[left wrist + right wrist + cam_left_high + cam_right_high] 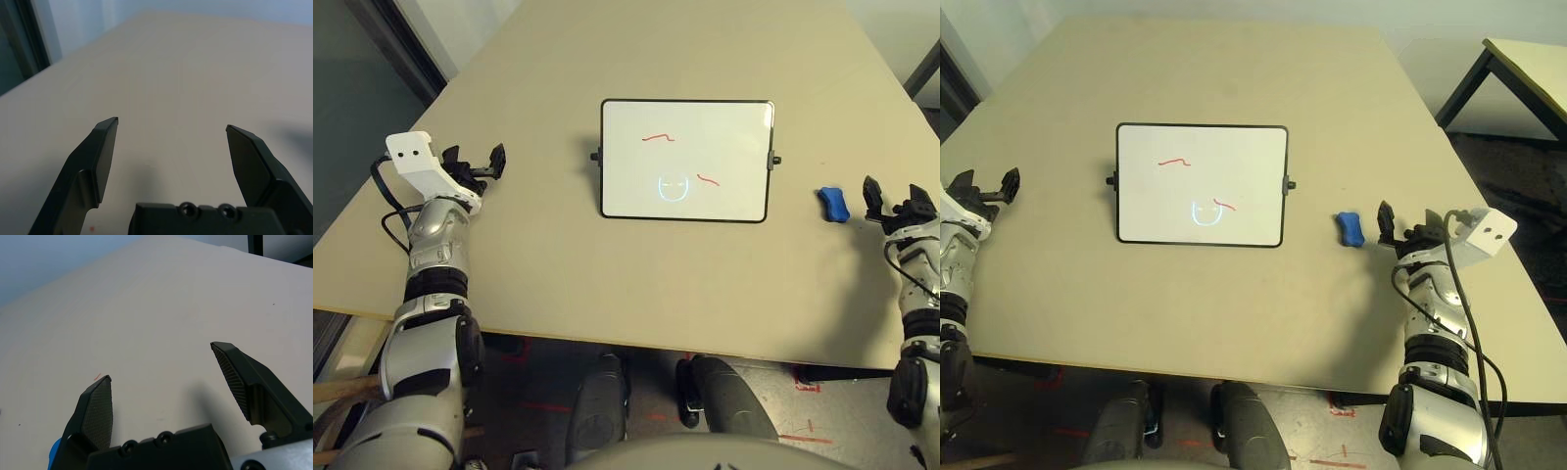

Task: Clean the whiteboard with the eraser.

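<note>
Two red scribbles (658,137) mark the whiteboard (685,117), your landmark, which stands on the counter (636,284) in front of you. One scribble is a wavy line toward the board's far edge; the other is a short slanting stroke nearer its right side, close to a pale blue smiley-like mark (673,194). A thin black frame runs round the board, with a small black knob on its left side and another on its right.

Your eraser (1349,229), a small bright blue block pinched in at the middle, rests on the counter to the right of the whiteboard, apart from it, a little nearer to you than the right-hand knob. It sits between the board and your right gripper (893,201), nearer to the gripper.

The right jaws stand wide open, with nothing between them; in the right wrist view a sliver of blue, probably the eraser, peeks out beside one of them, on its outer side.

Well to the left of the whiteboard, your left gripper (171,122) is over the counter too. Its jaws are also spread wide and have hold of nothing. Off beyond the counter, to the right of the whiteboard, you have a second table (1538,73) with a dark leg.
</note>
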Controlling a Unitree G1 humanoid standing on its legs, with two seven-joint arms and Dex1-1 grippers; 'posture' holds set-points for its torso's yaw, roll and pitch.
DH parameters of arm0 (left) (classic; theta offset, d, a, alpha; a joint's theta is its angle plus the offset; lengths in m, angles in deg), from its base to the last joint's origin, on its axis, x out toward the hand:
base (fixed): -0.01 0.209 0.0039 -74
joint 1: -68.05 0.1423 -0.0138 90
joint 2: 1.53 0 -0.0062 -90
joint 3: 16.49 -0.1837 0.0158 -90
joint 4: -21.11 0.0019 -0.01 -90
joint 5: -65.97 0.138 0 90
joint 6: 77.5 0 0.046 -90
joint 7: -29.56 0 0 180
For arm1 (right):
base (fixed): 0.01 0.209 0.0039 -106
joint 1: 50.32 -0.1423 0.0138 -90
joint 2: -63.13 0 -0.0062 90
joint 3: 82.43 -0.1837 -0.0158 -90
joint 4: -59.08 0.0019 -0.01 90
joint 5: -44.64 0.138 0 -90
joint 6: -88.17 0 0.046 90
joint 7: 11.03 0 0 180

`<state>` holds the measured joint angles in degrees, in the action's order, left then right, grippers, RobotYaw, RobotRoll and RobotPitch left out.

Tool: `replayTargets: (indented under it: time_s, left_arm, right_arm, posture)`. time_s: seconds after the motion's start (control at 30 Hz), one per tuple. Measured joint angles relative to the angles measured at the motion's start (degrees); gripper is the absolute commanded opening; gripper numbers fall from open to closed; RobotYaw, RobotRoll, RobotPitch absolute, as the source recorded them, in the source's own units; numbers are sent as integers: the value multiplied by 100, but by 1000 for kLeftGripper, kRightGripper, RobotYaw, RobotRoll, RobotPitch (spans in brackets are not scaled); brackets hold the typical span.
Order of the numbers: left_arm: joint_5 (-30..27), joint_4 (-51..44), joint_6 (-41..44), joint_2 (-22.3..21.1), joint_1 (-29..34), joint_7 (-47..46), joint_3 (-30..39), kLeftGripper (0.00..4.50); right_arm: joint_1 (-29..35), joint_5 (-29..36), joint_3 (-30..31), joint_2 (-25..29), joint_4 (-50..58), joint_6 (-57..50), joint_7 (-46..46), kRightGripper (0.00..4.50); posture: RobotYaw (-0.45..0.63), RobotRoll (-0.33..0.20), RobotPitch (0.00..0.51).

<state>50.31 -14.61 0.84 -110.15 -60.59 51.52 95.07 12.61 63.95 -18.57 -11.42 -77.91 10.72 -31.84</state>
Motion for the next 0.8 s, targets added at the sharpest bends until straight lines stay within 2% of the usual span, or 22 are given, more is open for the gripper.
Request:
replayTargets:
  time_s: [0.33,0.47,0.57,0.7,0.8]
  left_arm:
    - [8,126,3,99,-179,10,-20,4500]
    - [17,197,15,98,-480,169,-54,4500]
    - [4,152,233,79,-671,569,-169,4500]
    - [-25,-426,720,90,-724,1329,-472,4500]
    - [-93,-1067,1147,198,-696,1675,-661,4500]
  right_arm:
    - [279,81,-65,-1,343,-1,188,4482]
    - [421,90,-12,-9,1133,-427,279,4482]
    - [599,176,28,-168,2028,-1192,496,4482]
    - [894,219,353,-386,3070,-2135,587,4482]
    - [1031,210,485,-550,3379,-2420,646,4482]
  posture:
    - [-107,0,138]
    - [-109,0,126]
    - [-114,0,119]
    - [-114,0,110]
    - [-109,0,107]
